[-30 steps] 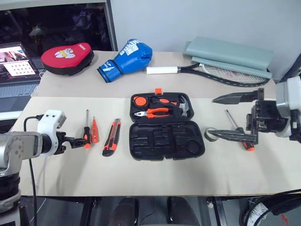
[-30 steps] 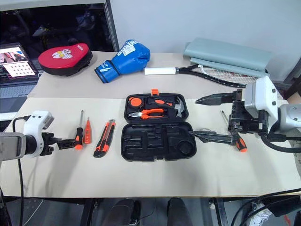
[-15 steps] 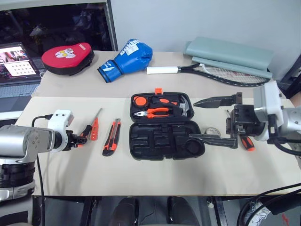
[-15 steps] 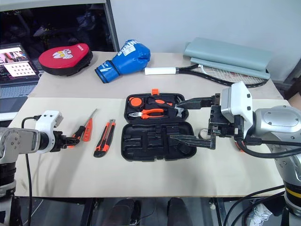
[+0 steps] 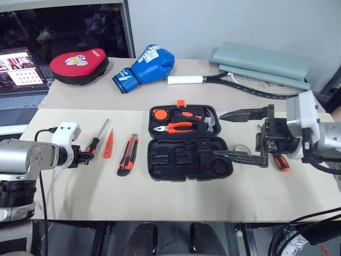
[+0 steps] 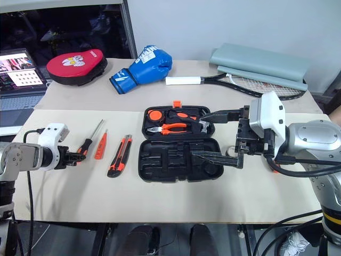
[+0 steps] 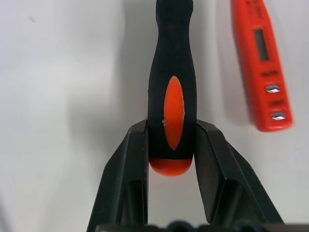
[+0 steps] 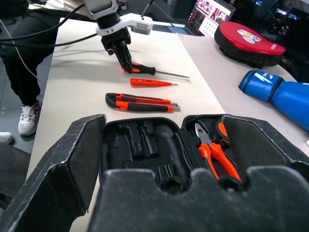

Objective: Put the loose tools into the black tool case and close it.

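Case (image 5: 190, 144) sits wide open at mid-table, lid half away from the robot, slotted half nearer it, orange latch (image 5: 180, 103) on the far edge. Table (image 5: 160, 200) runs bare along its whole near edge, and there's a bare strip between the case and the tools on its left. At the back lie a racket (image 5: 234, 81), a blue boxing glove (image 5: 144, 67) and a red punch pad (image 5: 79, 58), all well apart from the case.

Inside the far half: orange pliers (image 5: 173, 127) and a hammer (image 5: 210, 121), seated. The near half's moulded slots are empty.

Right gripper (image 5: 242, 136) hangs beside the case's right side, jaws spread wide, holding nothing; its lower finger reaches over the case's right corner. Near it lie a tape roll (image 5: 241, 149) and a second screwdriver (image 5: 281, 162), partly hidden by that gripper.

To the case's left, a knife (image 5: 127, 154), then a red tester (image 5: 108, 144), then a screwdriver (image 5: 98, 137), side by side and none touching. Left gripper (image 7: 170, 159) has its jaws clamped on that screwdriver's handle, right at the butt end, with the tester just beside it. The shaft points away, toward the table's far side.
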`<control>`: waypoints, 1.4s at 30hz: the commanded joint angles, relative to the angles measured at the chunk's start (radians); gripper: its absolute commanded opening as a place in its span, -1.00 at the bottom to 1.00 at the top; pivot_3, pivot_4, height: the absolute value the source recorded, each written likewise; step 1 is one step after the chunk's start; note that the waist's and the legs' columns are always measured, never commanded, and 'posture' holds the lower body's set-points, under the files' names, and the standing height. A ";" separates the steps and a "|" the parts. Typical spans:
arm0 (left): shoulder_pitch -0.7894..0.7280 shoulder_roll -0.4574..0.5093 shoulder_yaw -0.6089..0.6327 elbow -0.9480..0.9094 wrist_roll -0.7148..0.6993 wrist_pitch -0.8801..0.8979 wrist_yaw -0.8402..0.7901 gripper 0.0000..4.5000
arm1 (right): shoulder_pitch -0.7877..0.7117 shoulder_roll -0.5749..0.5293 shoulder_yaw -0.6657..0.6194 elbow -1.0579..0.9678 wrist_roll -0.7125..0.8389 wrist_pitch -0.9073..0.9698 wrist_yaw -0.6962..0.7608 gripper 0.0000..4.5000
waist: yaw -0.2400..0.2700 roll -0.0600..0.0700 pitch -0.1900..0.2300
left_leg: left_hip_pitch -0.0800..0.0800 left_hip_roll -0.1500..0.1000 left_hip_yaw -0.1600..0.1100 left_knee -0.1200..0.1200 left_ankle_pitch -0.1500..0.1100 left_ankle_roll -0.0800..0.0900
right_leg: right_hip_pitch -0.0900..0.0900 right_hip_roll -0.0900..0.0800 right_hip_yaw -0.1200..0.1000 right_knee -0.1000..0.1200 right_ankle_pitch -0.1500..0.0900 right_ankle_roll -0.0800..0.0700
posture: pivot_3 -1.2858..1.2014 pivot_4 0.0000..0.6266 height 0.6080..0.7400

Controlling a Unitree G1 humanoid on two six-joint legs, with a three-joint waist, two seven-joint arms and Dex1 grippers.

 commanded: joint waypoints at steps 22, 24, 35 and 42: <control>-0.684 -0.384 -0.680 0.341 0.525 -0.813 -0.862 -0.62 | 0.443 -0.010 -0.354 -0.086 -0.058 0.028 -0.095 1.00 | -0.004 -0.003 0.000 | -0.027 -0.006 0.003 0.020 -0.006 0.013 | -0.012 -0.001 0.000 -0.001 0.004 0.012 | 0.03 -0.52 0.95; -0.666 -0.398 -0.694 0.291 0.531 -0.724 -0.861 -0.62 | 0.477 0.001 -0.373 -0.099 -0.067 0.023 -0.105 1.00 | -0.007 -0.003 0.001 | -0.027 -0.005 0.003 0.020 -0.006 0.013 | -0.013 0.000 0.001 0.000 0.004 0.012 | 0.03 -0.52 0.95; -0.593 -0.397 -0.705 0.209 0.574 -0.607 -0.788 -0.62 | 0.513 0.028 -0.402 -0.128 -0.067 0.020 -0.137 1.00 | -0.003 -0.003 0.001 | -0.025 -0.004 0.002 0.026 -0.005 0.013 | -0.012 0.000 0.001 0.002 0.004 0.012 | 0.03 -0.52 0.95; -0.581 -0.387 -0.707 0.222 0.572 -0.651 -0.783 -0.62 | 0.511 0.027 -0.406 -0.115 -0.073 0.012 -0.132 1.00 | -0.001 -0.003 0.001 | -0.025 -0.004 0.002 0.026 -0.005 0.013 | -0.012 0.000 0.001 0.002 0.004 0.012 | 0.03 -0.52 0.95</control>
